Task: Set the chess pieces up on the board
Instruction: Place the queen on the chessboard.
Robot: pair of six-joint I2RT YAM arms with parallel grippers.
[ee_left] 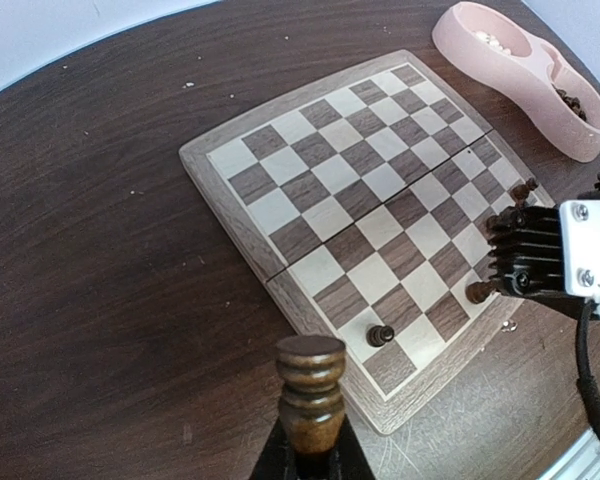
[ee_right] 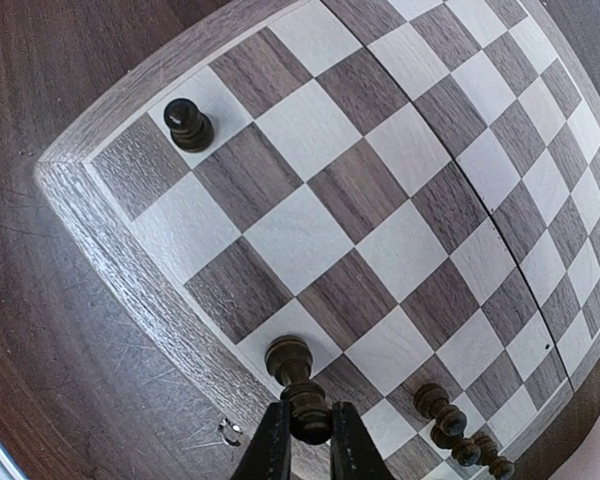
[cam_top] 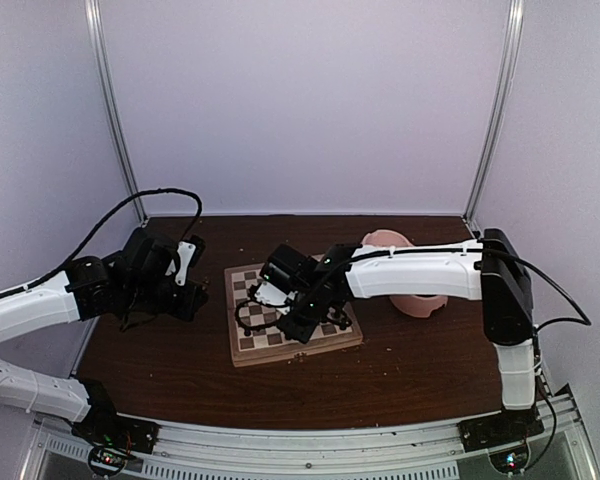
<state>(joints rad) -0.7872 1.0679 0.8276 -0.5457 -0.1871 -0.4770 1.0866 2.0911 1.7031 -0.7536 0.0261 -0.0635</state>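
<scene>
one board [ee_left: 330, 175]; left hand [ee_left: 310, 462], right hand [ee_right: 308, 442]: one piece [ee_left: 310, 385] each

— Can any text, brand, number or sign be read in the three views?
— None can be read.
— Not even on the chessboard [ee_left: 380, 215] or the pink double bowl [ee_left: 500, 80]?
— No lettering or marking can be made out on either. Only plain cream and brown checks are seen on the chessboard, and the bowl's wall is seen unmarked.
</scene>
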